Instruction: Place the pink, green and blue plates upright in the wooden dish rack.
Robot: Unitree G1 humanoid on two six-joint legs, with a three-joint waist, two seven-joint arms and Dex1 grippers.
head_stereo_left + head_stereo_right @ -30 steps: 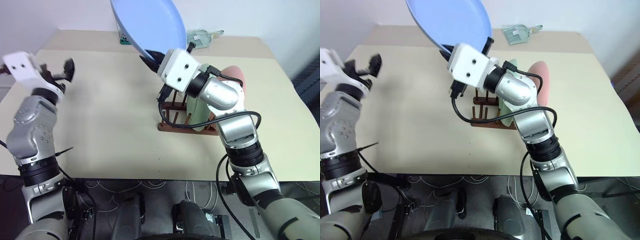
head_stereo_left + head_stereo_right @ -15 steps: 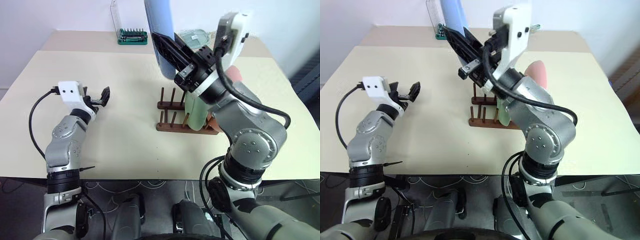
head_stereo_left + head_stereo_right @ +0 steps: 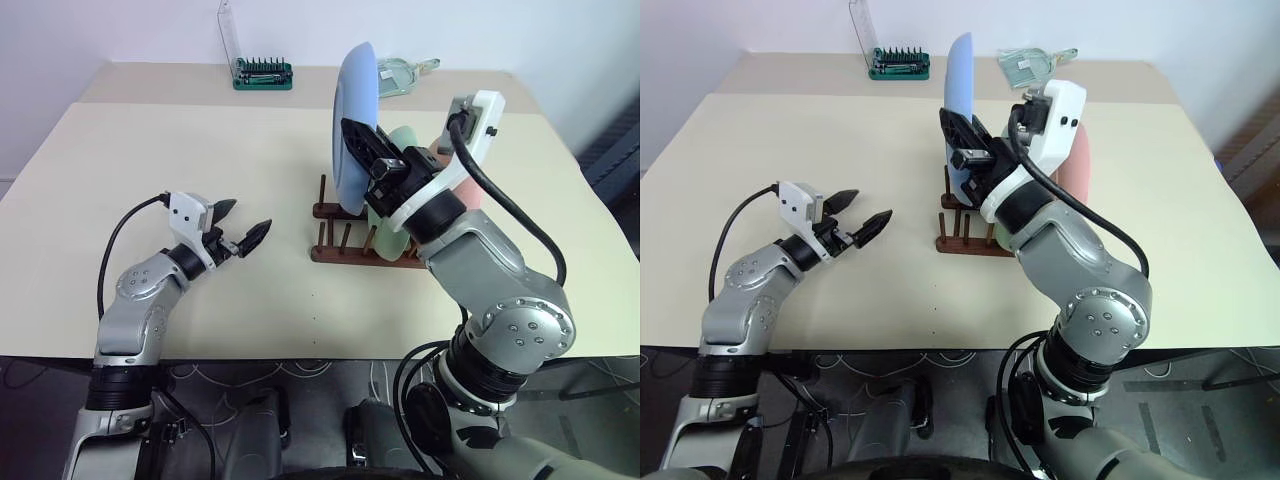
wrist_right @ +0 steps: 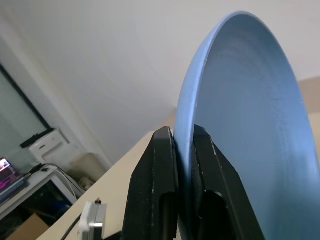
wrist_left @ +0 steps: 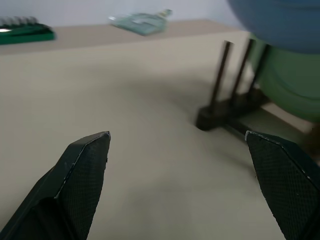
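Matt plastic blue plate (image 3: 357,125), dark wooden rack (image 3: 345,245), smooth beige table (image 3: 200,150).

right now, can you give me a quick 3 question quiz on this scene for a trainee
1. True or false: the right gripper is shut on the blue plate.
2. Which plates already stand in the wooden dish rack? A) none B) the green plate and the pink plate C) all three
3. Fill in: the left gripper hangs over the table with its fingers ____.

Key
1. True; the plate is held on edge, above the rack.
2. B
3. open, holding nothing
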